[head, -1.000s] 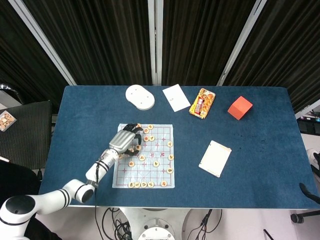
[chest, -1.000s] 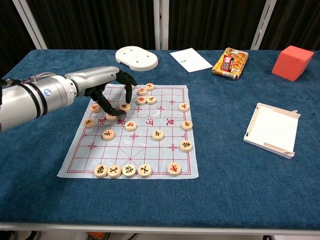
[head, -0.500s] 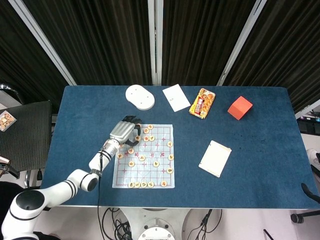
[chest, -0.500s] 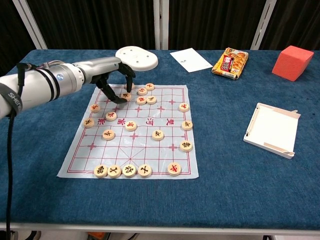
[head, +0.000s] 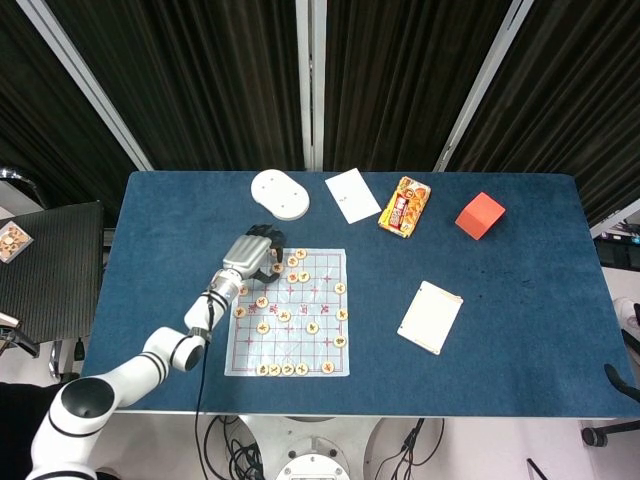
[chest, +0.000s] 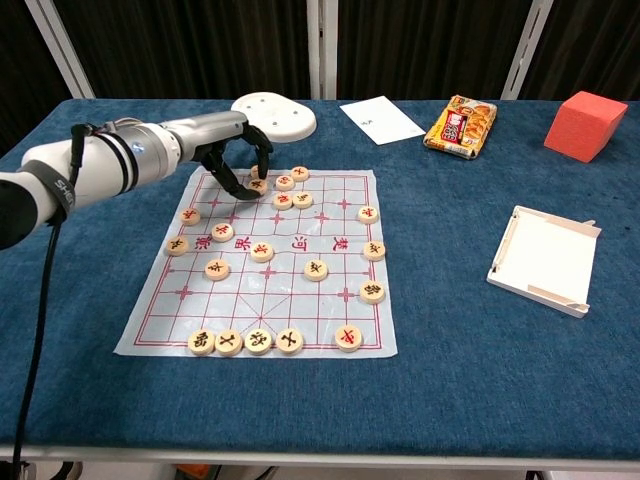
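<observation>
A paper xiangqi board (chest: 190, 325) (head: 240, 355) lies on the blue table, with several round wooden pieces spread over it. My left hand (chest: 238, 150) (head: 255, 256) hovers over the board's far left corner. Its fingers curl down and pinch one wooden piece (chest: 258, 185) just at the board's surface, beside two pieces (chest: 285, 182) of the far row. More pieces sit in a row (chest: 245, 342) along the near edge. My right hand shows only partly, at the right edge of the head view.
Along the far side lie a white oval dish (chest: 273, 115), a white card (chest: 381, 119), an orange snack packet (chest: 459, 126) and a red block (chest: 585, 125). A flat white box (chest: 545, 258) lies right of the board. A black chair (head: 50, 260) stands beyond the table's left edge.
My left hand has carried one piece from the board's middle left up to the far left corner, and the arm has stretched further out.
</observation>
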